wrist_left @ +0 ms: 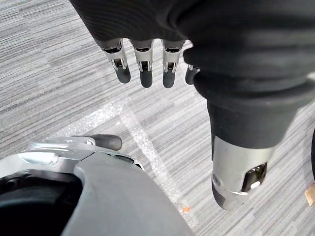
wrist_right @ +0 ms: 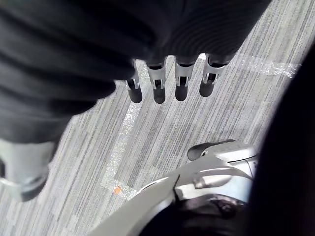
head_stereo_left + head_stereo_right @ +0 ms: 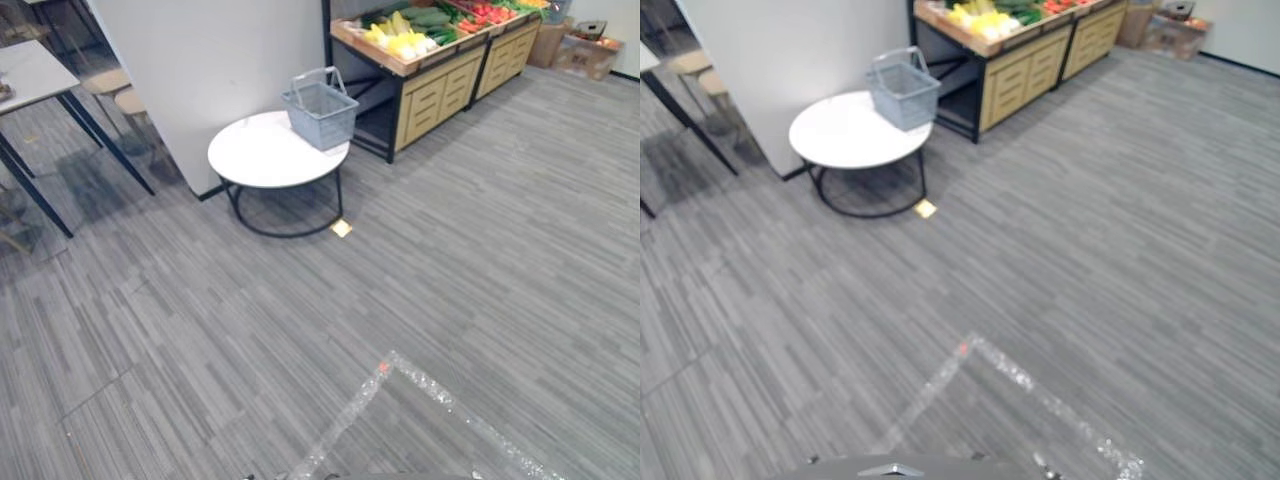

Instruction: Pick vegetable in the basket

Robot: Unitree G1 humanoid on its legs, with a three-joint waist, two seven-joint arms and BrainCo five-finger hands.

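A grey-blue wire basket [image 3: 321,108] with raised handles stands on the far edge of a round white table [image 3: 262,155] some way ahead. Behind it a wooden produce stand [image 3: 440,85] holds yellow, green and red vegetables [image 3: 405,38]. My left hand [image 1: 143,64] hangs above the carpet, its fingers straight and relaxed and nothing in them. My right hand [image 2: 170,81] hangs the same way over the floor, open and holding nothing. Both hands are far from the basket and the stand.
A white wall panel [image 3: 210,60] rises behind the round table. A dark-legged table [image 3: 40,75] and stools stand at the far left. Clear tape lines [image 3: 400,385] mark the grey carpet close by. A small yellow tag [image 3: 342,228] lies beside the round table. Cardboard boxes [image 3: 585,50] sit at the far right.
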